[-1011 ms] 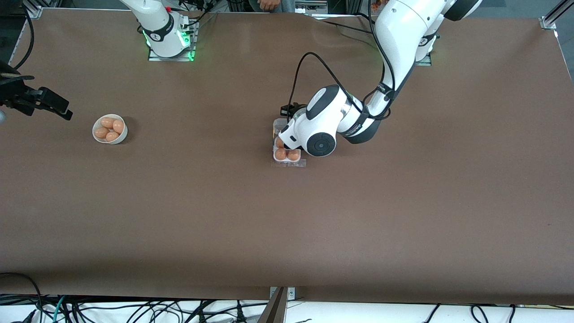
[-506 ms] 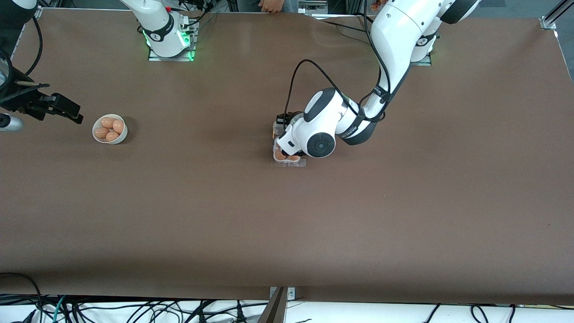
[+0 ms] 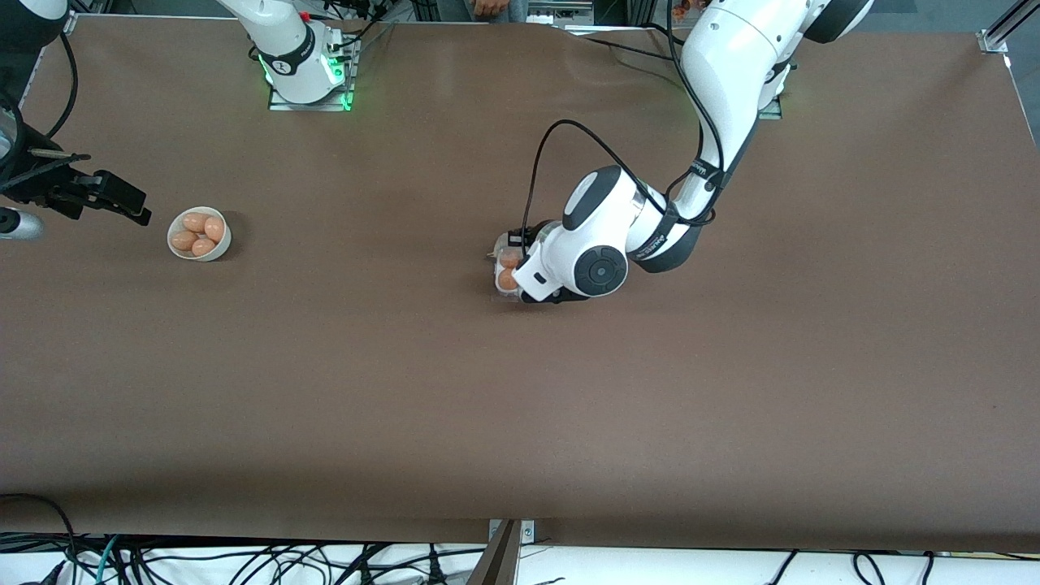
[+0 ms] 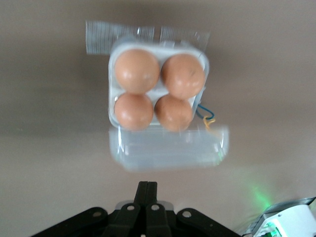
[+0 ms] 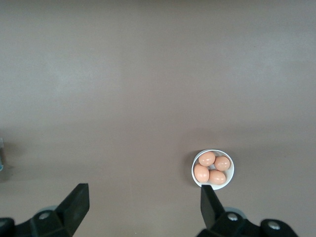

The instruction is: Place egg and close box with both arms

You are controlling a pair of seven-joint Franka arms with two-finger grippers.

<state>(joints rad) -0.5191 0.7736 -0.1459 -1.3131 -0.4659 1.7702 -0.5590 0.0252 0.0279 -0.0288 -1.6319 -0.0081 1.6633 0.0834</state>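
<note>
The clear box (image 4: 158,89) stands mid-table, and each of its cells holds an orange-brown egg (image 4: 137,70). Its clear lid (image 4: 168,148) is open and lies out from the cells toward my left gripper (image 4: 147,190). That gripper is shut and empty, its tips just short of the lid's edge. In the front view the left arm's hand (image 3: 569,272) covers most of the box (image 3: 505,272). My right gripper (image 5: 143,207) is open and empty, and it waits beside the bowl near the right arm's end of the table (image 3: 134,207).
A round white bowl (image 3: 199,234) with several more eggs stands toward the right arm's end and also shows in the right wrist view (image 5: 213,169). Strips of clear tape (image 4: 103,37) lie at the box's edge. A black cable (image 3: 561,134) loops above the left wrist.
The left hand has moved nearer the front camera and now covers most of the box and its lid. The right gripper moved only slightly, then held still.
</note>
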